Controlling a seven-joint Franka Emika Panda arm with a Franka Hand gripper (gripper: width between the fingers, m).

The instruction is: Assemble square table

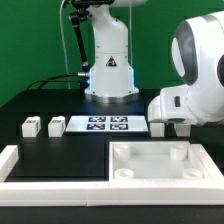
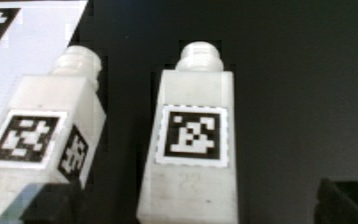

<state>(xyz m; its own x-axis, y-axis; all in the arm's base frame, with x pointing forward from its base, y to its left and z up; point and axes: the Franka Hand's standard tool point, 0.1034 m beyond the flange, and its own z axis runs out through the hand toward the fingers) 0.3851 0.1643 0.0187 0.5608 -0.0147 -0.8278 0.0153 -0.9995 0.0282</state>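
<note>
Your jaws hang open over one leg block (image 2: pixel 197 125). A second leg block (image 2: pixel 48 120) lies just beside it.

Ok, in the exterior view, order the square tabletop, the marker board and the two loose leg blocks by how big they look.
1. the square tabletop, though it lies nearest the camera
2. the marker board
3. the two leg blocks at the exterior view's left: they look alike, so no ranking between them
</note>
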